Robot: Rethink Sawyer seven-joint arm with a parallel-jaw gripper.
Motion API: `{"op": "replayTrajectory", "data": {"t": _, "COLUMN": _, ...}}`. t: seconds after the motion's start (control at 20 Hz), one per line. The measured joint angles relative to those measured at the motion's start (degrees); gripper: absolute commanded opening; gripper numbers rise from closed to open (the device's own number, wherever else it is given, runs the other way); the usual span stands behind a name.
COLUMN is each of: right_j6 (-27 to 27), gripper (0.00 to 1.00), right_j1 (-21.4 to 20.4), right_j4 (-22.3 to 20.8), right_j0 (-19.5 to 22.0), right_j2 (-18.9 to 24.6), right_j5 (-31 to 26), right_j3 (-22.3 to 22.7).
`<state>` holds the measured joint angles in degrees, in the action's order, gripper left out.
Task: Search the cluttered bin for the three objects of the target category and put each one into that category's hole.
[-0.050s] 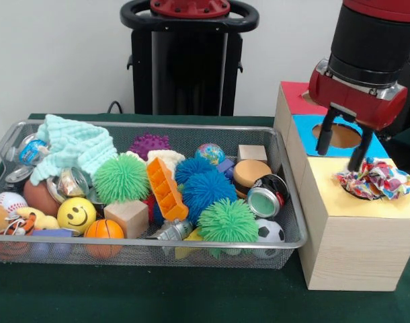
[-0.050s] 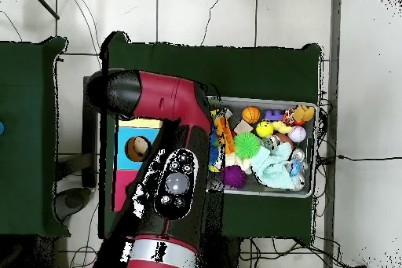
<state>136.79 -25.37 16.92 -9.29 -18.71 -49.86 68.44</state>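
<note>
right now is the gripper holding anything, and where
Nothing is held. The gripper is open above the colourful cloth, which sits on the hole of the yellow-topped box.

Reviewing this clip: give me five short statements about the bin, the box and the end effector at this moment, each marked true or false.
1. The end effector hangs above the wooden box, not above the wire bin. True.
2. A multicoloured cloth sits at the hole in the box's yellow section. True.
3. The hole in the blue section is plugged by a ball. False: it looks empty.
4. The light green knitted cloth lies on the box. False: it lies in the bin's far left part.
5. The yellow smiley ball sits in the bin. True.
</note>
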Motion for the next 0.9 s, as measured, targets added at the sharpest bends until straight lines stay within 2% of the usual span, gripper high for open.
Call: {"op": "replayTrajectory", "data": {"t": 0.9, "right_j6": 0.0, "gripper": 0.00, "right_j1": 0.8, "right_j4": 0.2, "right_j0": -0.8, "right_j2": 0.0, "right_j5": 0.0, "right_j3": 0.0}}
